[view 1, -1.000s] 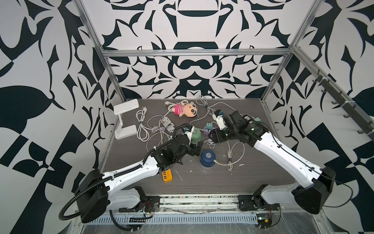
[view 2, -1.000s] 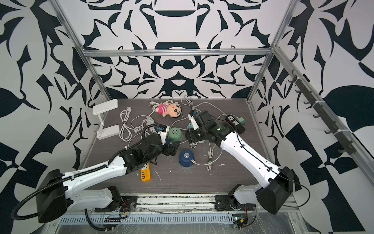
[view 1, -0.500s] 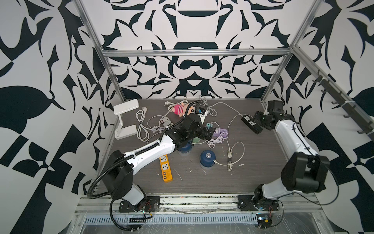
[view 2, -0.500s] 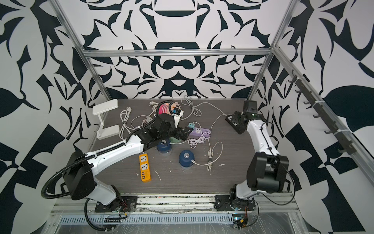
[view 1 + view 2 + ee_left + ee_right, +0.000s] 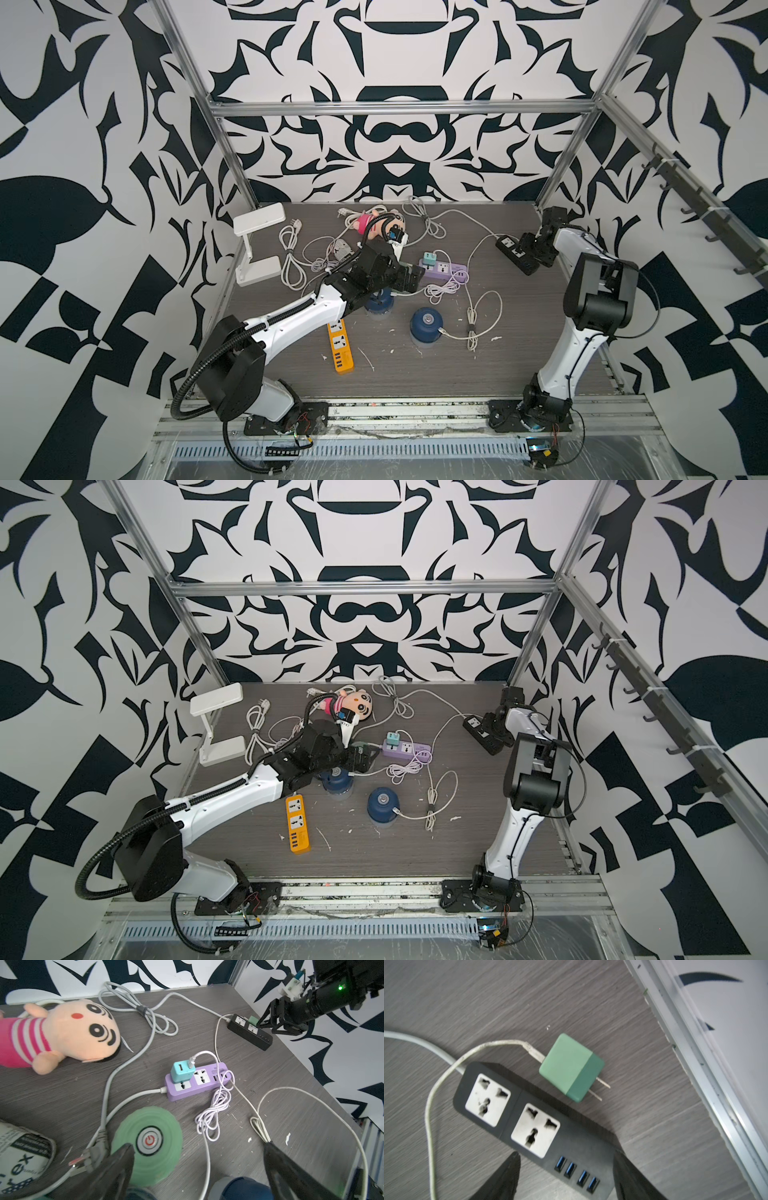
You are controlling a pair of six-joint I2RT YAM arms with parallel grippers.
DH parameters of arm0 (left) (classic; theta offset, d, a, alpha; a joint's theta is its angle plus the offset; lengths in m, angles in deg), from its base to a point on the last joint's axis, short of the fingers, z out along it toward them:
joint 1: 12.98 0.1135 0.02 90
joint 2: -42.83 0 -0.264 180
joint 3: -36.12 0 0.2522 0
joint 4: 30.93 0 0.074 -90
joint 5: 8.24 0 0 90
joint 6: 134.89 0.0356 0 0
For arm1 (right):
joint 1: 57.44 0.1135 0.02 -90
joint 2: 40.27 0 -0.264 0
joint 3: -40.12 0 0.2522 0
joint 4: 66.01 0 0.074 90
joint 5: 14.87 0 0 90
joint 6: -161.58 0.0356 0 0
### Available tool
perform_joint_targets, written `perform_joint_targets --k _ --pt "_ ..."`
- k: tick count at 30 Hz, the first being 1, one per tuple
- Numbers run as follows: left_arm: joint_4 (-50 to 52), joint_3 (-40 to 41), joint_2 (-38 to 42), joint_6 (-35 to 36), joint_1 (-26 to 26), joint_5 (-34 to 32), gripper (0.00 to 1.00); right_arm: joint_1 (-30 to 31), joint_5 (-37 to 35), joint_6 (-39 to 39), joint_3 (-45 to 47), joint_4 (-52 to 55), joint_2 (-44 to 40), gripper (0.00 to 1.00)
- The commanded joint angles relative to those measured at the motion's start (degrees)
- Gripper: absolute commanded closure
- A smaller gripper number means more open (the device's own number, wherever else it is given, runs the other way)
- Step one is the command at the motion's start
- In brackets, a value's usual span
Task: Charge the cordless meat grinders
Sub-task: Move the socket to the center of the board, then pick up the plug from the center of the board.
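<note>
A mint green cordless meat grinder point(image 5: 147, 1142) stands under one finger of my left gripper point(image 5: 197, 1145), which hangs open above it and holds nothing. In both top views that gripper point(image 5: 411, 278) hides it. Two dark blue grinders stand on the table: one point(image 5: 426, 326) in the middle with a grey cable at its side, one point(image 5: 379, 303) half under my left forearm. My right gripper point(image 5: 566, 1154) is open at the back right, its fingers on either side of the USB end of the black power strip point(image 5: 529, 1122). A green plug adapter point(image 5: 571, 1068) lies unplugged beside that strip.
A purple power strip point(image 5: 444, 270) carrying a teal adapter point(image 5: 181, 1072) lies mid-table among white cable coils point(image 5: 214, 1118). An orange strip point(image 5: 340, 345) lies front left. A plush doll point(image 5: 62, 1034) and a white lamp point(image 5: 257, 245) sit at the back left. The cage frame point(image 5: 695, 1064) runs close to the black strip.
My right arm has swung from the purple strip at mid-table to the black strip at the back right. My left arm has reached further back over the green grinder.
</note>
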Motion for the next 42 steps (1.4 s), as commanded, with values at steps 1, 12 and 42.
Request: perform_joint_targets --k 1,12,42 --pt "-2.9 0.7 1.0 -0.5 0.8 1.6 0.01 -0.2 -1.9 -2.5 -3.2 -0.7 0.3 0.26" --pt "-2.6 0.4 -1.1 -1.2 1.8 1.9 0.01 -0.2 8.6 -1.7 -5.7 -0.7 6.1 0.24" --pt "-3.4 2.2 -1.4 -3.5 2.0 4.5 0.01 3.1 -10.6 -15.0 -15.2 10.4 9.5 0.23"
